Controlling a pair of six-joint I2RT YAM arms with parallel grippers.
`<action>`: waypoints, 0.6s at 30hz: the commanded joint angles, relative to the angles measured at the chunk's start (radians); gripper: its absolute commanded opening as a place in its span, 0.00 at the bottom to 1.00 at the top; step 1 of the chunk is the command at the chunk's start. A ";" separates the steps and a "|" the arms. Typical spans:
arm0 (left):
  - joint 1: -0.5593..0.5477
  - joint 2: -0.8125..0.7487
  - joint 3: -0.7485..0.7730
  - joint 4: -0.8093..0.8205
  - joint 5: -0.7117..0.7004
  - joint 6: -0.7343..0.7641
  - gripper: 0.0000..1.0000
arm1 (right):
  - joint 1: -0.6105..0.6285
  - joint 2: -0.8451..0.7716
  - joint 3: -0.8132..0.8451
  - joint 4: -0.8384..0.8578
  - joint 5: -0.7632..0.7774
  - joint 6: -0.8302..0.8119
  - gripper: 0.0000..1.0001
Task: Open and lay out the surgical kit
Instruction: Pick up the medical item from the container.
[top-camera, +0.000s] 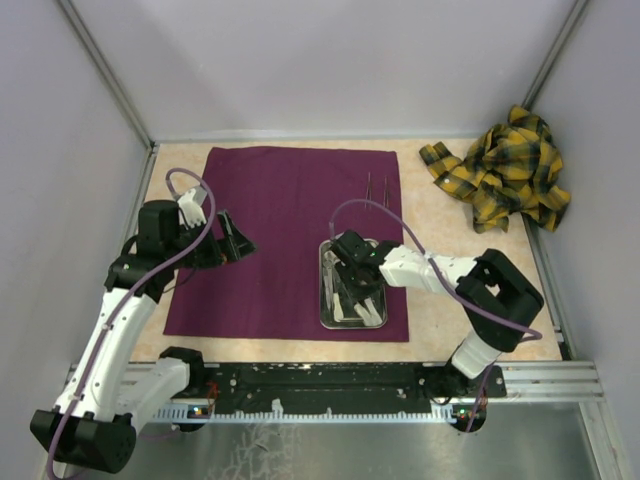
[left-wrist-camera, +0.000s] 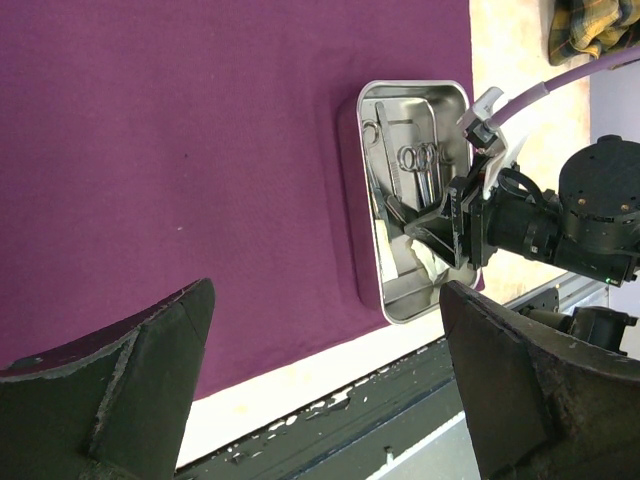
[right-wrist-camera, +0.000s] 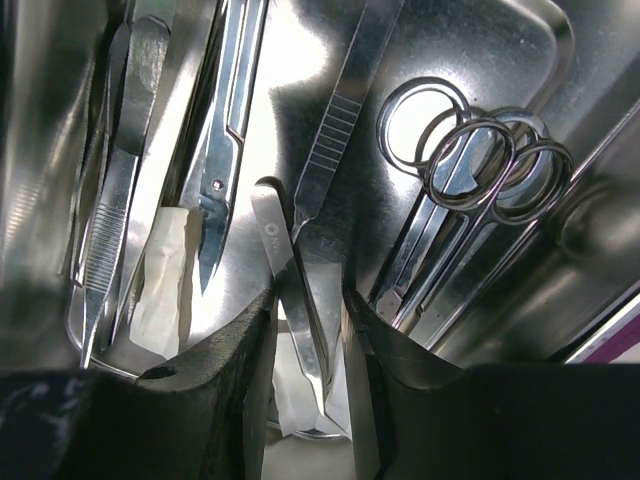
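Right end effector (right-wrist-camera: 310, 315) is part open around a flat steel instrument handle (right-wrist-camera: 272, 235) inside the shiny rectangular steel tray (right-wrist-camera: 500, 50), ring-handled scissors (right-wrist-camera: 470, 170) beside it; left end effector (top-camera: 235, 240) gapes over dark purple cloth (top-camera: 280, 200).

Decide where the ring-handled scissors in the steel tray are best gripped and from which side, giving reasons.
Grip the scissors across the shanks below the rings, coming straight down from above. They lie flat in the steel tray, so no side offers an edge. The rings are wide and overlap, while the shanks are narrow. Two pairs seem stacked, so both may lift.
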 joint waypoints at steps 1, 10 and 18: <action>0.005 0.003 -0.007 0.029 0.005 0.000 1.00 | 0.018 0.013 0.043 0.050 0.015 -0.020 0.33; 0.005 0.003 -0.006 0.031 0.005 -0.001 1.00 | 0.021 0.026 0.046 0.051 0.023 -0.023 0.15; 0.005 -0.002 0.001 0.025 0.005 -0.005 1.00 | 0.021 -0.017 0.064 0.032 0.030 -0.022 0.00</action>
